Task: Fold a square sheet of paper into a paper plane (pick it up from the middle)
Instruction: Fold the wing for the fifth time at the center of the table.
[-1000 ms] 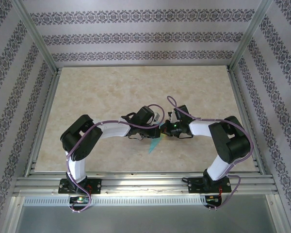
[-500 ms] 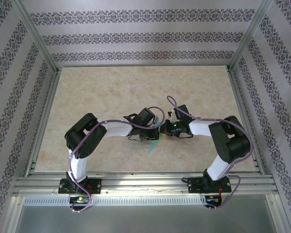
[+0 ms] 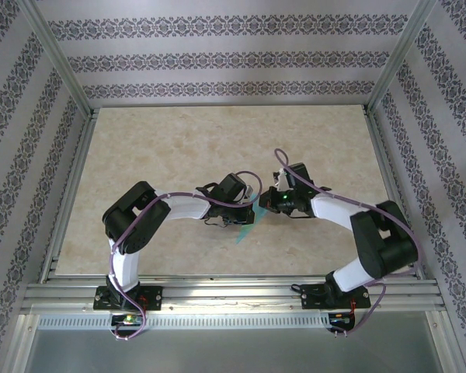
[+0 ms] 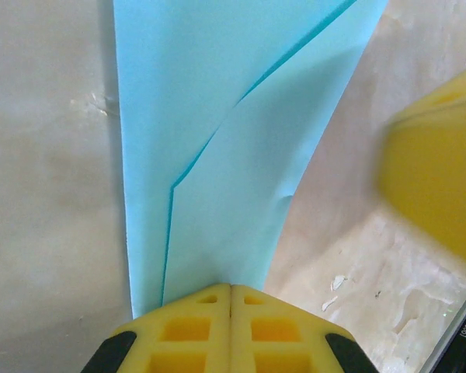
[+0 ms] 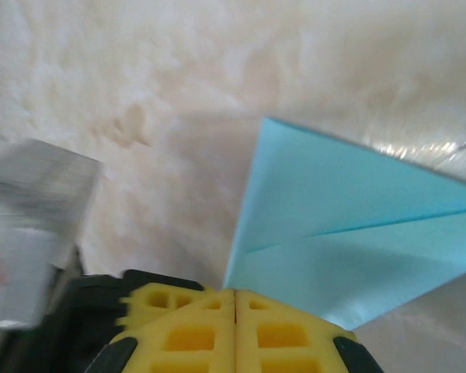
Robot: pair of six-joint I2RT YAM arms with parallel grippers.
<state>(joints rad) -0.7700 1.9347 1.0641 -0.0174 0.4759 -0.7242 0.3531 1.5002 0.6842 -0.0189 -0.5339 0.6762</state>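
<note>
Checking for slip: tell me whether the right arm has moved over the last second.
Yes: the right arm has swung its elbow down toward the near rail and to the right.

R arm (image 3: 380, 249) swings its elbow out toward the R rail and back toward its base, wrist creeping a touch up the bench (image 3: 179, 148). L arm (image 3: 136, 221) pulls its elbow inboard. More of the teal paper (image 3: 242, 233) peeks out beside the L end effector (image 3: 247, 217).

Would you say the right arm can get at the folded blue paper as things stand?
Probably yes: the right claw sits shut just beside the paper, nothing between them; the left claw pinches one end.
</note>
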